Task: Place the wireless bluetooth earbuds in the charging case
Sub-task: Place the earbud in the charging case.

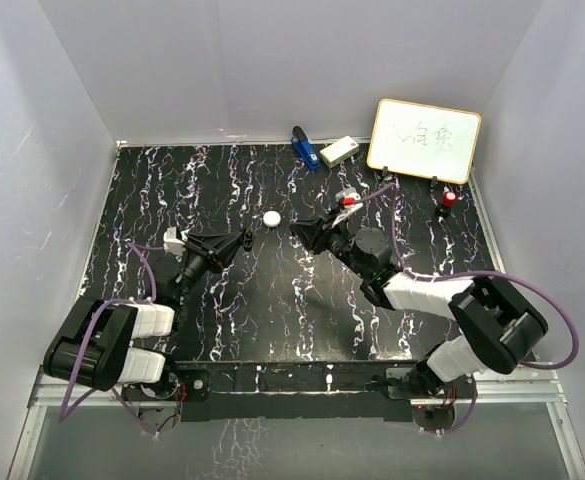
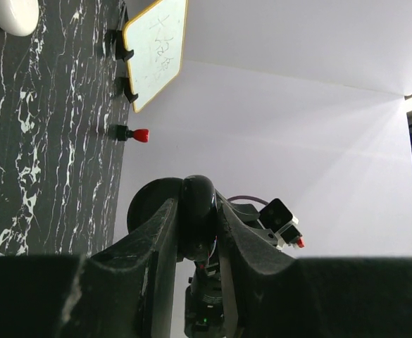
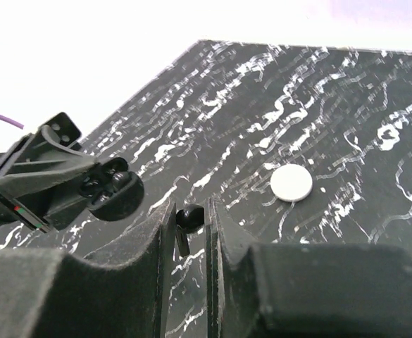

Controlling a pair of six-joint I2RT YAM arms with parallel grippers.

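The earbuds here are black, not white. My right gripper [image 3: 190, 208] is shut on one black earbud [image 3: 189, 218], its round head between the fingertips and its stem pointing down. The charging case [image 3: 114, 193], black, rounded and lid-open, hangs above the table to the left of that earbud with a gap between them; a dark rounded shape [image 3: 119, 181] sits in it. My left gripper [image 2: 197, 204] is shut on the case [image 2: 198, 211]. In the top view the left gripper [image 1: 240, 243] and right gripper [image 1: 297, 228] face each other at mid-table.
A white round puck [image 1: 271, 218] lies on the black marbled table just beyond the two grippers. At the back stand a whiteboard [image 1: 424, 140], a blue object [image 1: 302, 147], a white box [image 1: 339, 151] and a red-topped item [image 1: 450, 200].
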